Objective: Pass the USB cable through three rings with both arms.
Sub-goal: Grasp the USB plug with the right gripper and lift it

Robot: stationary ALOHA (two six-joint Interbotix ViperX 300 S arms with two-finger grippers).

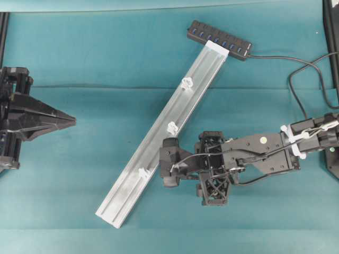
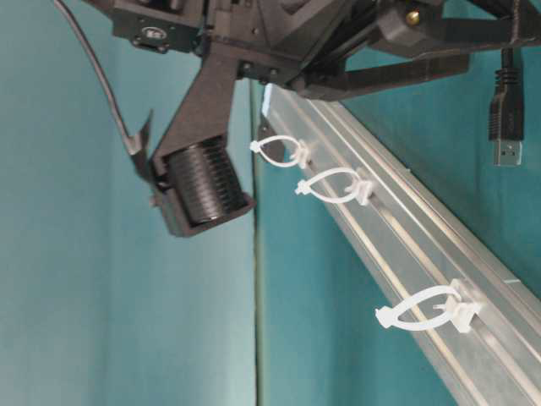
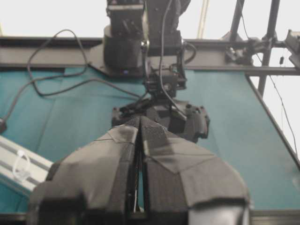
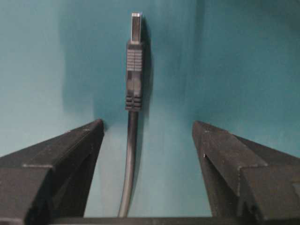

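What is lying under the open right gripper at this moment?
Under the right gripper lies the USB cable with its plug on the teal cloth, between the open jaws, not gripped. Overhead, the arm covers it.

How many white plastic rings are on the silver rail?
3, spaced along the rail: one ring near the hub end, one at mid-rail, one near the lower end beside the right gripper. None seems hidden.

left gripper [image 1: 71, 120]: jaws closed, at left edge | right gripper [image 4: 147, 136]: jaws wide apart, arm stretched toward centre
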